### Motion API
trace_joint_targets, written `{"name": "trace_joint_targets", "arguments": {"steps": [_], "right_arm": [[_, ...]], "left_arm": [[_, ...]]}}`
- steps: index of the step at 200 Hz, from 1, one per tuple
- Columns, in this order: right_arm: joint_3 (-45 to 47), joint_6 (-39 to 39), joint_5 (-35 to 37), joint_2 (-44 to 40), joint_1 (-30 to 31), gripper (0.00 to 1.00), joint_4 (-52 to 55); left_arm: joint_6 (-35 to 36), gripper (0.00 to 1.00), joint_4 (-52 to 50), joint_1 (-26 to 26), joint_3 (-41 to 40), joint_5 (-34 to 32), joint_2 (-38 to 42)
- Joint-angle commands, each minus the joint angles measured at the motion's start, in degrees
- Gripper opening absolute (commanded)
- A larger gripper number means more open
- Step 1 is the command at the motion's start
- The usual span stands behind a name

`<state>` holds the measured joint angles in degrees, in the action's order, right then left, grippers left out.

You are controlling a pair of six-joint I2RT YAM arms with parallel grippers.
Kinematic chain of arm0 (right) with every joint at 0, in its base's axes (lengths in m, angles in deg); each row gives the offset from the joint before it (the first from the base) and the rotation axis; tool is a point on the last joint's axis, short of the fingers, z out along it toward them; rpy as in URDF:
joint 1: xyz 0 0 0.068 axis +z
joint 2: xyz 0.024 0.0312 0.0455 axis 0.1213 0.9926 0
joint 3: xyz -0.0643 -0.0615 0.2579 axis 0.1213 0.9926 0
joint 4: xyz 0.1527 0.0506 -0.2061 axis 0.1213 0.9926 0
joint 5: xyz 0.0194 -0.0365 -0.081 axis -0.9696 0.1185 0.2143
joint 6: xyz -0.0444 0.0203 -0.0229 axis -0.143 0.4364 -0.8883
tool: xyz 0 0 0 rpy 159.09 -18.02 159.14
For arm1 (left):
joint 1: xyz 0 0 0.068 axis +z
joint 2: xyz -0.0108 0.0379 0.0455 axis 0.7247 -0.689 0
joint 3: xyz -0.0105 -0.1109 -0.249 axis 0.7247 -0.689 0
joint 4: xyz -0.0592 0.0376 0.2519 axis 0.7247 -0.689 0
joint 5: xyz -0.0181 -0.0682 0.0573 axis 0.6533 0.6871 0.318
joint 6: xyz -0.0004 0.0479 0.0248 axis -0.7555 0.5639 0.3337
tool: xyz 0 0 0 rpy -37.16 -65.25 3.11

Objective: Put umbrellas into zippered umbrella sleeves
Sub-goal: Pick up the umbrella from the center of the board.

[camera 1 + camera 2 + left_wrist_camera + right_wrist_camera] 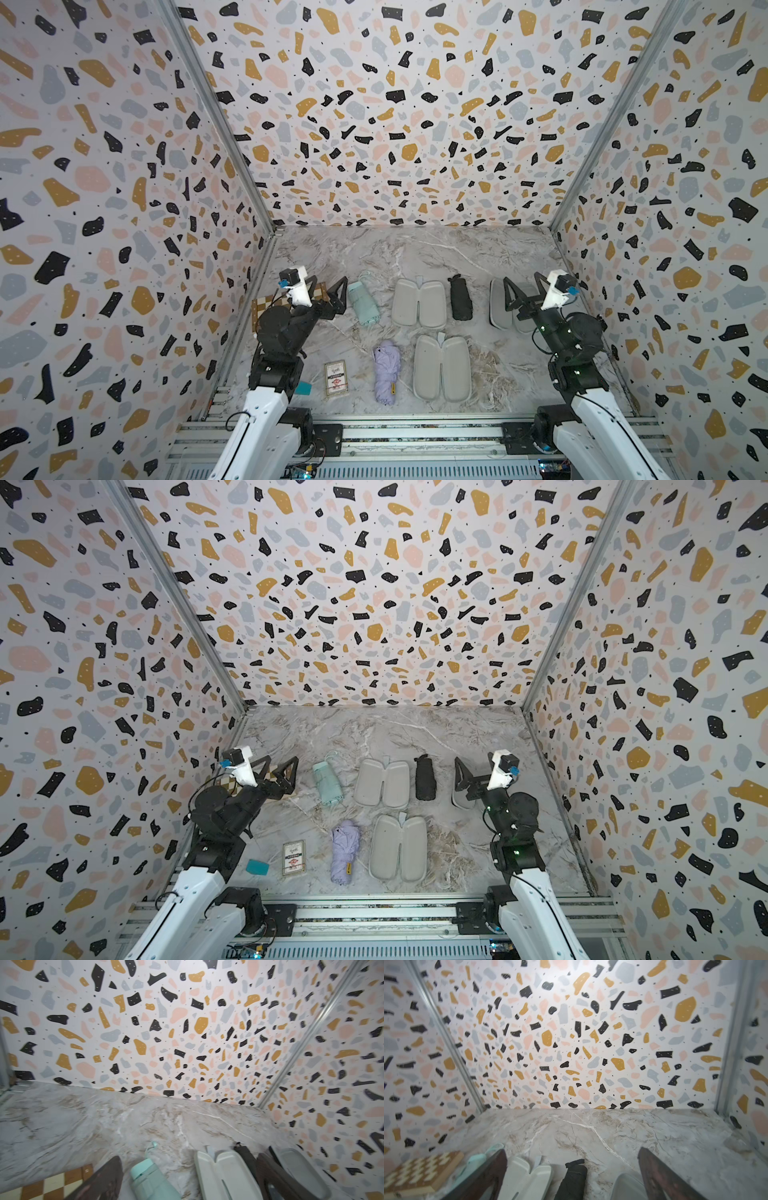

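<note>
One mint umbrella (363, 302), lying near wide-spread left claw (328, 283), unheld

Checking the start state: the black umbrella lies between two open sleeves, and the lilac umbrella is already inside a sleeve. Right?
No. In both top views the lilac umbrella lies beside the near open sleeve, outside it, not inside. The rest holds.

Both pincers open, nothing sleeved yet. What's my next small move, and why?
Probably swing the left pincer over the mint umbrella and lower: it lies loose beside that open, empty pincer, with an open sleeve next to it.
</note>
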<state>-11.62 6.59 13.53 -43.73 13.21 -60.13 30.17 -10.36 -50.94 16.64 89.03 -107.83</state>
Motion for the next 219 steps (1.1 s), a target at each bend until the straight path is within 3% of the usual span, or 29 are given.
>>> {"name": "trace_joint_targets", "arguments": {"steps": [1,19,36,68,82,101,119,164,171,189,219], "right_arm": [[-2.18,14.61,2.18,-4.31,-0.36,1.00,10.24],[-3.25,7.34,-8.20,-5.68,-0.38,1.00,10.92],[-2.59,11.48,-5.59,-7.30,0.03,1.00,13.45],[-2.29,9.99,-15.26,-5.56,0.17,1.00,10.91],[-3.51,9.74,-17.85,-2.72,1.10,1.00,12.22],[-4.97,8.05,-16.64,0.40,4.83,1.00,14.84],[-5.22,6.87,-11.43,1.95,10.64,1.00,16.06],[-7.85,4.39,9.22,8.07,26.51,1.00,23.75],[-7.75,4.45,10.41,8.49,27.45,1.00,24.16],[-6.16,4.84,10.36,8.40,28.16,1.00,24.41],[-2.75,6.39,9.19,5.26,28.29,1.00,24.18]], "left_arm": [[-9.20,0.99,1.84,0.19,0.91,11.28,2.34],[-13.97,0.99,-1.13,0.18,1.43,12.08,2.08],[-15.54,0.99,-0.86,0.18,0.69,14.28,0.71],[-23.65,0.99,6.34,0.20,-3.58,18.83,-2.45],[-20.19,0.99,-2.51,-0.18,-0.40,18.53,-3.05],[-13.25,0.99,-23.85,-3.81,5.11,7.29,-0.92],[-13.32,0.99,-34.67,-10.07,6.49,-5.94,1.35],[-16.61,0.97,-43.45,-27.50,7.07,-20.59,-4.30],[-17.42,0.93,-43.49,-31.01,6.76,-22.91,-6.37],[-19.45,0.94,-48.36,-39.91,7.71,-30.26,-12.09],[-22.58,0.94,-51.80,-47.10,8.58,-33.98,-16.20]]}}
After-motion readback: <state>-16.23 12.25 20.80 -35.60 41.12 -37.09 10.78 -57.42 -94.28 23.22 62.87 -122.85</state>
